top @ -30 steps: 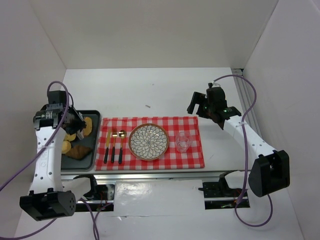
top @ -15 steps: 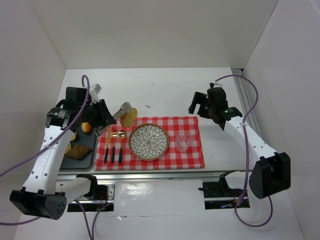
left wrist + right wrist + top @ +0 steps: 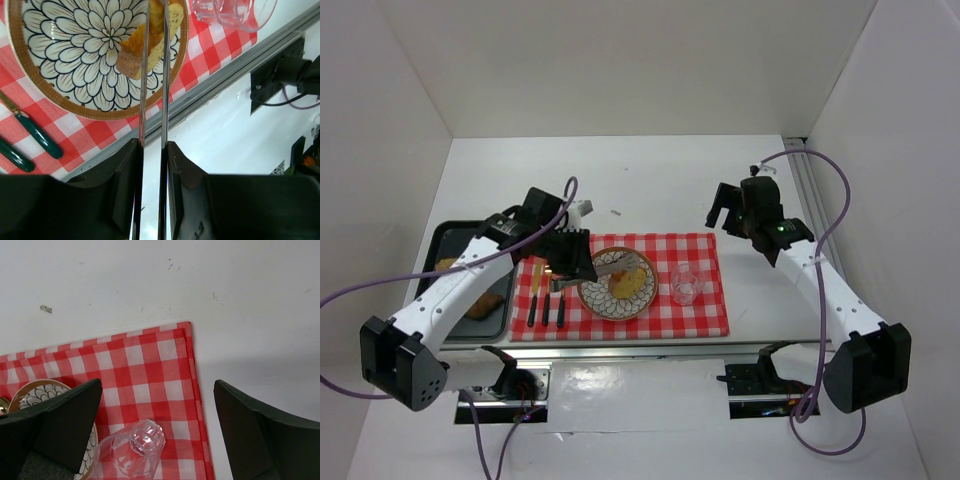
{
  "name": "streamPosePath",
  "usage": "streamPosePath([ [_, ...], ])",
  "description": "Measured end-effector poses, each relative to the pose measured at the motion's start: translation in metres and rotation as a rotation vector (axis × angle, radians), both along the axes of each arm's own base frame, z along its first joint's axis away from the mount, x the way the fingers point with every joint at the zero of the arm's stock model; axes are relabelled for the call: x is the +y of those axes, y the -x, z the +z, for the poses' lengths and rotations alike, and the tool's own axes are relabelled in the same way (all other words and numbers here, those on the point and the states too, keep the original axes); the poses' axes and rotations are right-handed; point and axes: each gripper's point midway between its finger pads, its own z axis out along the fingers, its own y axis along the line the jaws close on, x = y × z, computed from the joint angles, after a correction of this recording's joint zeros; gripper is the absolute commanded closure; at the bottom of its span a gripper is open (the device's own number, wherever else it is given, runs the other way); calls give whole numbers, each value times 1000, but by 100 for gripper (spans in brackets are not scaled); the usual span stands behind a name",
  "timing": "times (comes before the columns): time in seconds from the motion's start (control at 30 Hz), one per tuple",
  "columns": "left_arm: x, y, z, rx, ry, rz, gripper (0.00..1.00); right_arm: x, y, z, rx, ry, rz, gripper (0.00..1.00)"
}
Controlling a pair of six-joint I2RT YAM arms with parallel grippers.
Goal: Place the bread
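The bread (image 3: pixel 629 284), a pale tan slice with a golden crust, is over the right half of the patterned plate (image 3: pixel 593 297); I cannot tell whether it touches the plate. My left gripper (image 3: pixel 574 261) is shut on a pair of thin metal tongs (image 3: pixel 616 265) whose blades clasp the bread. In the left wrist view the gripper (image 3: pixel 152 150) holds the tongs (image 3: pixel 144 90), and the bread (image 3: pixel 134 50) sits between their tips above the plate (image 3: pixel 50 92). My right gripper (image 3: pixel 725 214) is open and empty above the cloth's far right corner, as the right wrist view (image 3: pixel 157 395) shows.
A red checked cloth (image 3: pixel 705 315) lies under the plate. A clear glass (image 3: pixel 685 284) stands right of the plate and shows in the right wrist view (image 3: pixel 135 447). Cutlery (image 3: pixel 547 297) lies left of the plate. A dark tray (image 3: pixel 446 236) with other pastries is at far left.
My left arm has swung right from the tray, carrying the bread in the tongs across the cutlery to over the plate. The right arm has barely moved.
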Motion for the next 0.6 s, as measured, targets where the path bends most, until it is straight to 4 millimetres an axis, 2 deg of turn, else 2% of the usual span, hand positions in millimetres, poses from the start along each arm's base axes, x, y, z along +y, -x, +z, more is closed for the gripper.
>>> streamPosePath([
  [0.17, -9, 7, -14, 21, -19, -53, 100, -4, 3, 1, 2, 11, -13, 0],
  [0.2, -10, 7, -17, 21, -27, -65, 97, -4, 3, 1, 2, 13, -15, 0],
  [0.27, -12, 6, -20, 21, -36, -76, 78, -5, 5, 0, 7, 16, -17, 0],
  [0.3, -13, 6, -21, 20, -38, -80, 63, -6, 5, 0, 11, 17, -17, 0],
  [0.33, -13, 6, -23, 20, -43, -80, 55, -6, 6, -1, 14, 18, -17, 0],
  [0.4, -12, 5, -24, 17, -55, -78, 51, -6, 7, -2, 19, 19, -16, 0],
  [0.43, -11, 4, -25, 13, -62, -75, 46, -6, 7, -2, 19, 19, -16, 0],
  [0.6, -7, -5, -20, -14, -97, -52, 43, -6, 7, -2, 19, 19, -16, 0],
])
